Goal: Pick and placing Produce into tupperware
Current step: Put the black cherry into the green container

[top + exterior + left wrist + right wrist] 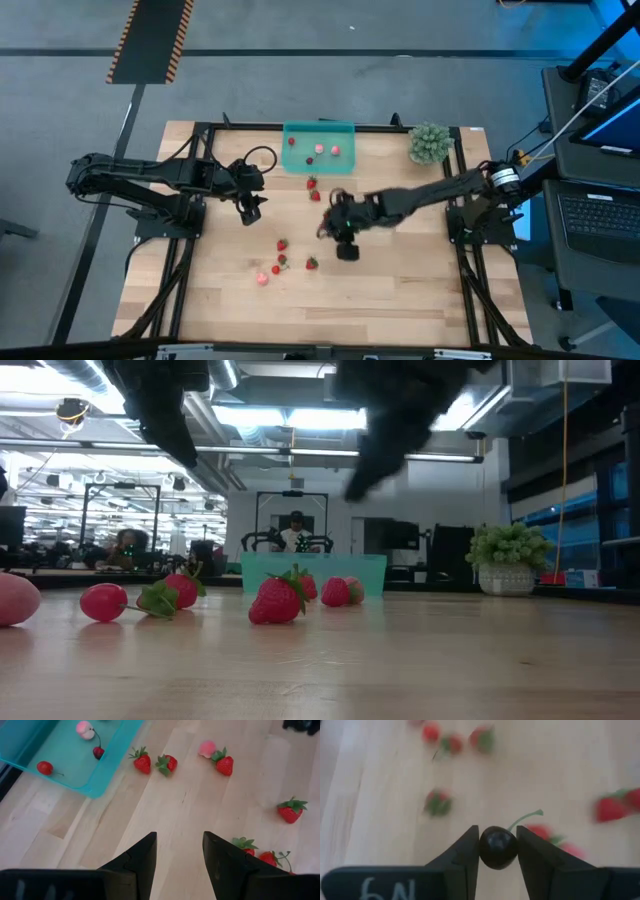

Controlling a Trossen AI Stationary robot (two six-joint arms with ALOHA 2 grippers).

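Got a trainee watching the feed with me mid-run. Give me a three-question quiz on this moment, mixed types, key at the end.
1. True or false: the right gripper is shut on a dark cherry.
2. Multiple choice: the left gripper is A) shut on a strawberry, B) open with nothing between its fingers, C) inside the tupperware.
3. Fill the blank: in the high view, the green leafy clump sits at the table's far ____ corner.

Key
1. True; the cherry sits pinched between both fingers, stem sticking out.
2. B
3. right
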